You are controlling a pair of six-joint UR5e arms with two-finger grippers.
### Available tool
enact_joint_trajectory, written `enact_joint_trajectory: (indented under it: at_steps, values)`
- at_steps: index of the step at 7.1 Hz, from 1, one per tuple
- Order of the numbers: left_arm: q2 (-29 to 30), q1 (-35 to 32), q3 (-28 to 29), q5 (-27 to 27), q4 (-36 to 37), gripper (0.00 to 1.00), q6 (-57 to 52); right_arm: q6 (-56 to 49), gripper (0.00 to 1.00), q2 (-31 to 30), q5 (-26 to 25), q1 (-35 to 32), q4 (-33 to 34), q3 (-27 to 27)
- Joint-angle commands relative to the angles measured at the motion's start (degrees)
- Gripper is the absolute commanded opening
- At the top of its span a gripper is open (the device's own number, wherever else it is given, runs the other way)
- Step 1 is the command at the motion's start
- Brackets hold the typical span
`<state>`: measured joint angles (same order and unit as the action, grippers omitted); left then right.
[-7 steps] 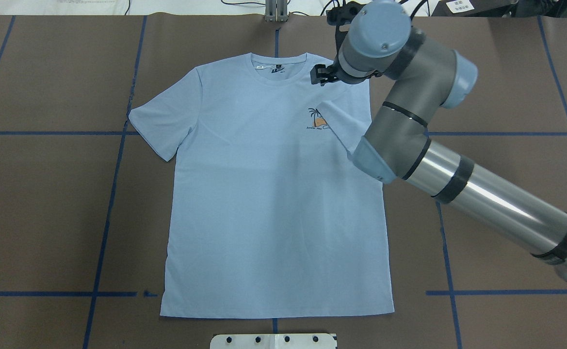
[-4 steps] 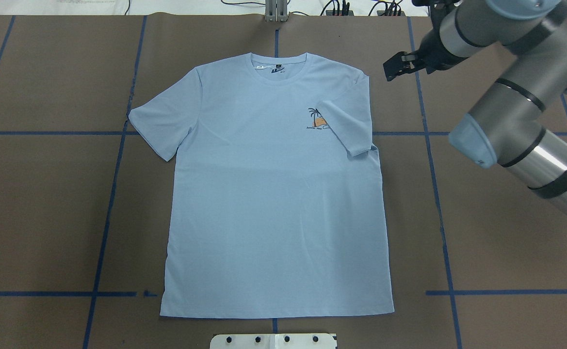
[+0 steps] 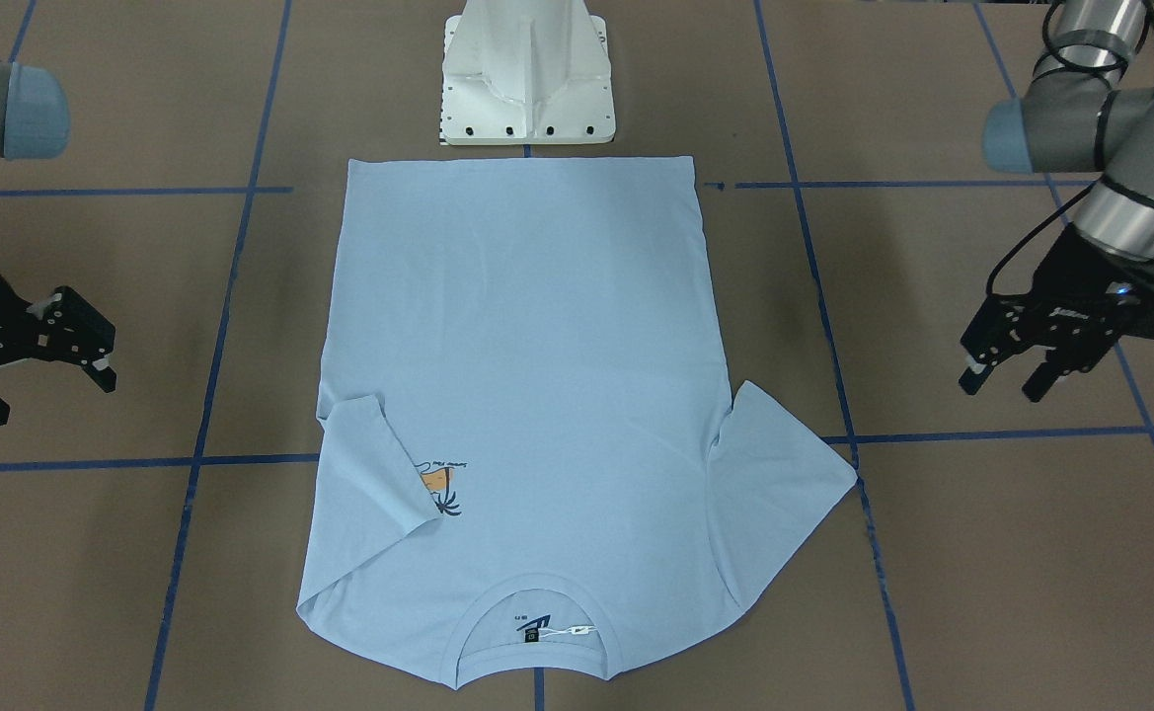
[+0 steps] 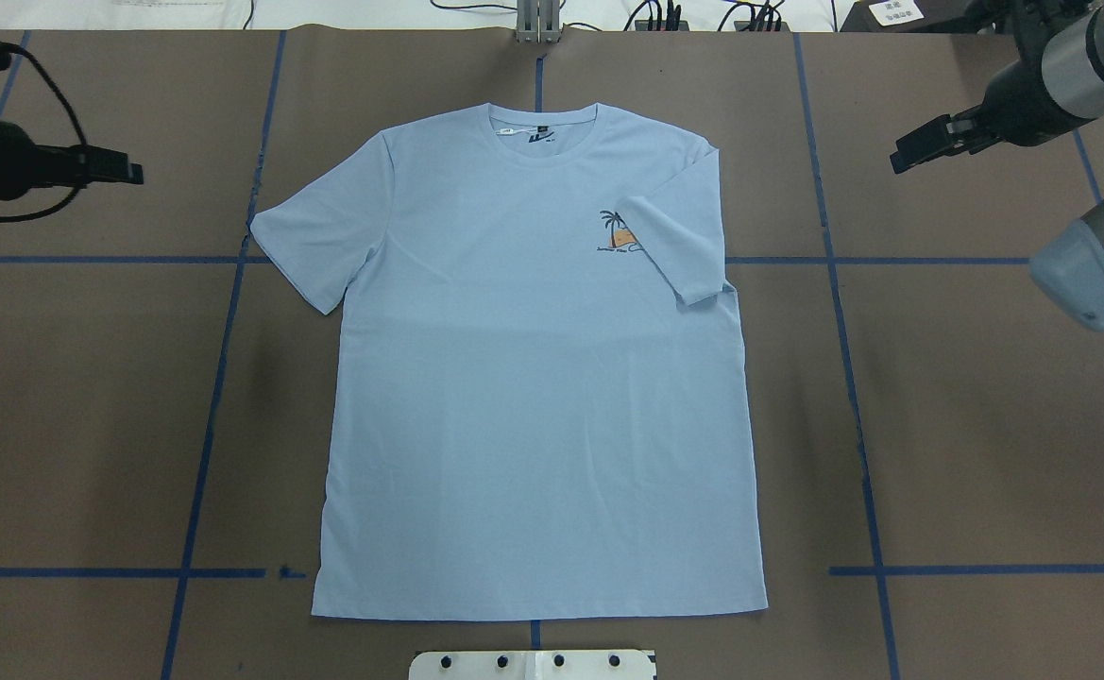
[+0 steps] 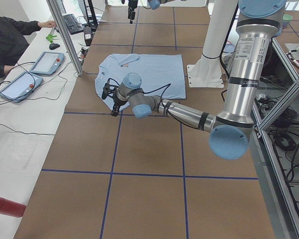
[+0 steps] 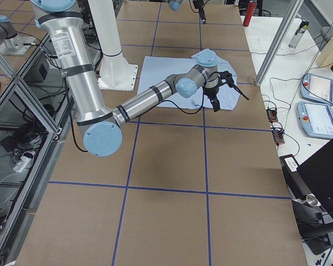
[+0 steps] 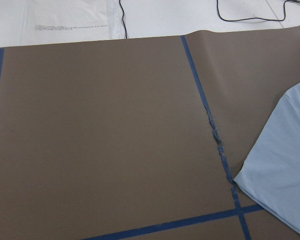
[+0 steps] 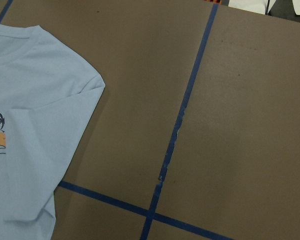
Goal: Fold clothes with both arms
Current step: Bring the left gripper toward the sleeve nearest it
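Observation:
The pale blue T-shirt (image 4: 533,378) lies flat and face up on the brown table, collar at the far edge. Its sleeve on my right (image 4: 679,250) is folded inward and partly covers the palm print (image 4: 618,231). The other sleeve (image 4: 311,241) is spread out. My left gripper (image 4: 128,173) is open and empty, off the shirt to its left; it also shows in the front view (image 3: 1003,383). My right gripper (image 4: 901,159) is open and empty, off the shirt to its right, and shows in the front view (image 3: 48,395). The left wrist view shows the sleeve's edge (image 7: 285,165); the right wrist view shows the shoulder (image 8: 35,100).
The white pedestal base (image 3: 527,99) stands just behind the shirt's hem. Blue tape lines (image 4: 221,378) cross the brown table cover. An aluminium post (image 4: 537,24) and cables sit at the far edge. An operator (image 5: 10,40) and tablets (image 5: 47,62) are beyond the far side.
My right arm has swung from over the shirt's shoulder out to the right, off the shirt. My left gripper has come into view at the left. The sleeve stays folded in.

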<state>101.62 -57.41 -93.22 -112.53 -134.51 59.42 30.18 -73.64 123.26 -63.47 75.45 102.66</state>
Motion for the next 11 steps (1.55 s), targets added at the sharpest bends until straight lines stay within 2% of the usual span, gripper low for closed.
enact_joint_trajectory:
  at_steps: [1,5,7,11]
  values:
    - [7.42,7.47,7.84,7.81,-0.31,0.64,9.55,0.05,1.00,-0.89,0.22,-0.34,-0.83,0.17]
    - [11.56,8.80,16.47,12.50,-2.60,0.63,9.48,-0.21,1.00,-1.68,0.22,-0.43,-0.92,0.43]
    - [11.67,9.77,17.11,12.59,-2.43,0.57,9.40,-0.21,1.00,-2.21,0.14,-0.43,-1.01,0.52]
    - [11.58,11.35,17.81,12.59,-2.25,0.55,9.04,-0.56,1.00,-2.82,0.13,-0.43,-1.01,0.52]
